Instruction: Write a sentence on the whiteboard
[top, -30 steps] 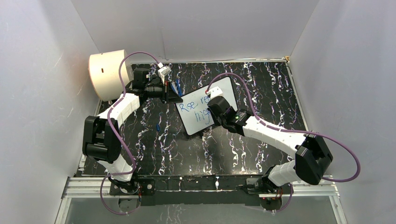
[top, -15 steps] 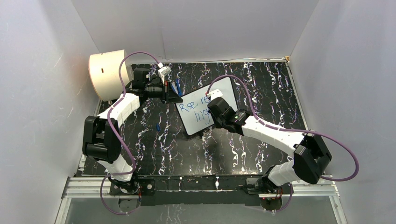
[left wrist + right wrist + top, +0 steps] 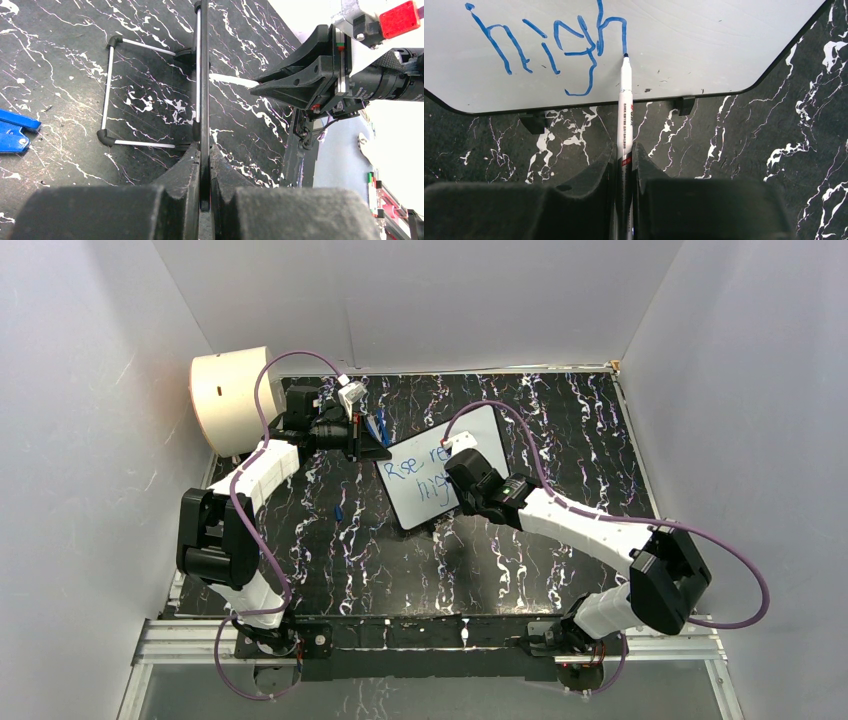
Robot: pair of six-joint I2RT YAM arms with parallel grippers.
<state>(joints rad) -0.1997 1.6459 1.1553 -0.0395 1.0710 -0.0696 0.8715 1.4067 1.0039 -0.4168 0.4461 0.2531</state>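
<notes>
Right wrist view first: your right pincer (image 3: 625, 152) is closed tight on a white marker pen (image 3: 624, 100). The pen's tip touches the whiteboard (image 3: 724, 35) at the foot of the last letter of "high" — the lower line of the blue writing (image 3: 549, 47). Your left pincer (image 3: 205, 150) is clamped on the board's upper-left corner. The board rests on a wire stand (image 3: 107, 90), and a small blue item (image 3: 12, 132) lies on the black marbled desk (image 3: 60, 45) beside it. Farther back, at the desk's far-left corner, a cream drum (image 3: 230, 395) sits well apart from the board.
</notes>
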